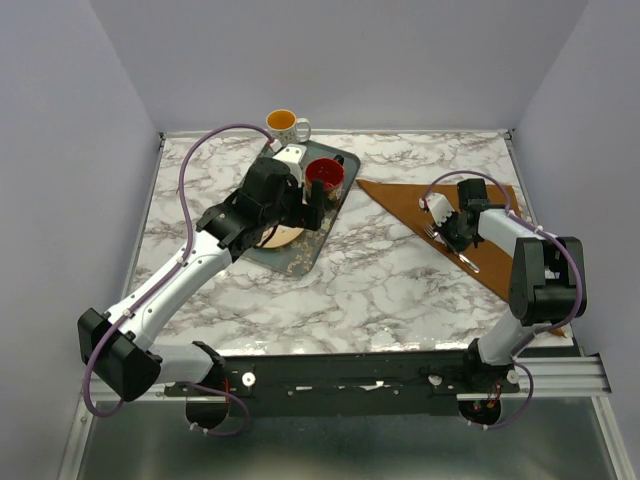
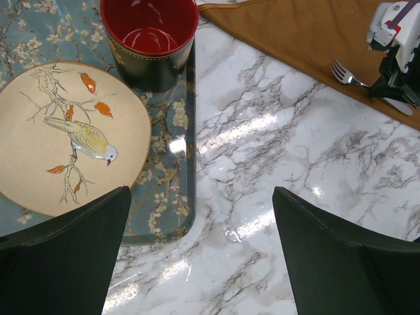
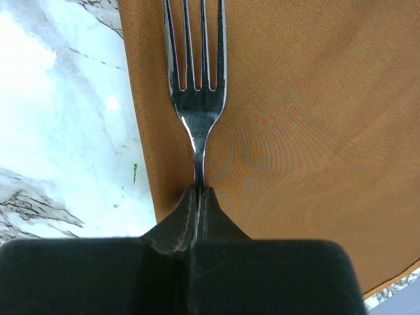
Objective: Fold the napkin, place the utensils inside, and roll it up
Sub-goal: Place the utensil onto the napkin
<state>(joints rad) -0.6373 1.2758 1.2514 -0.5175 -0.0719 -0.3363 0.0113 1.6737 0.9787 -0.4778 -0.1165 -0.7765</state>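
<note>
The rust-brown napkin lies folded into a triangle on the right of the table; it also shows in the right wrist view and the left wrist view. My right gripper is shut on the handle of a silvery fork, whose tines lie over the napkin near its left edge. In the top view that gripper sits over the napkin, fork tines pointing left. The end of the fork's handle shows over the napkin beside it. My left gripper is open and empty, above the tray's right edge.
A dark green patterned tray holds a bird-painted plate and a red-lined cup. A yellow mug stands at the back edge. Bare marble lies between the tray and the napkin.
</note>
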